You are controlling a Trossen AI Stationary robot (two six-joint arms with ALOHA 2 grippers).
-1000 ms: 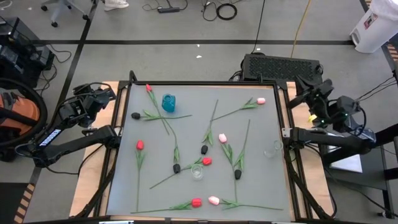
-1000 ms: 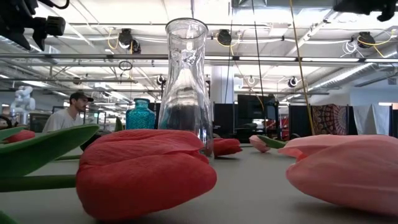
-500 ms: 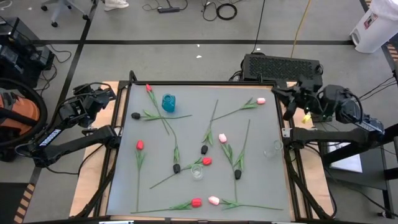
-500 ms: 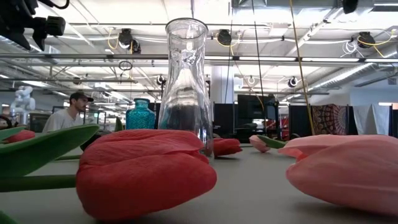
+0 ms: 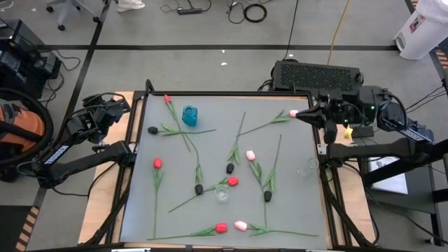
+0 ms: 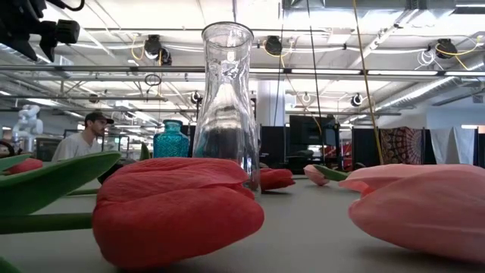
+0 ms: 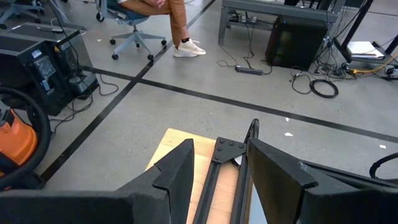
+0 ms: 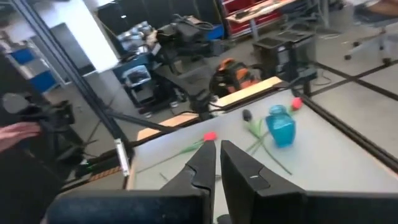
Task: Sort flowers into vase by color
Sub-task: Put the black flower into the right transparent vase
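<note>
Your right gripper (image 5: 302,114), fingers pressed together and empty, hangs at the table's right edge, upper right of frame.
Flowers (image 5: 231,168) lie scattered across the table (image 5: 210,150); nearest is the pink tulip (image 5: 293,113). Your left gripper (image 5: 120,105) waits spread at upper left.

Right gripper (image 5: 299,114): fingers closed, positioned over the table's right edge near the far right corner. Left gripper (image 5: 124,105): fingers parted, positioned outside the table's left edge.
</note>
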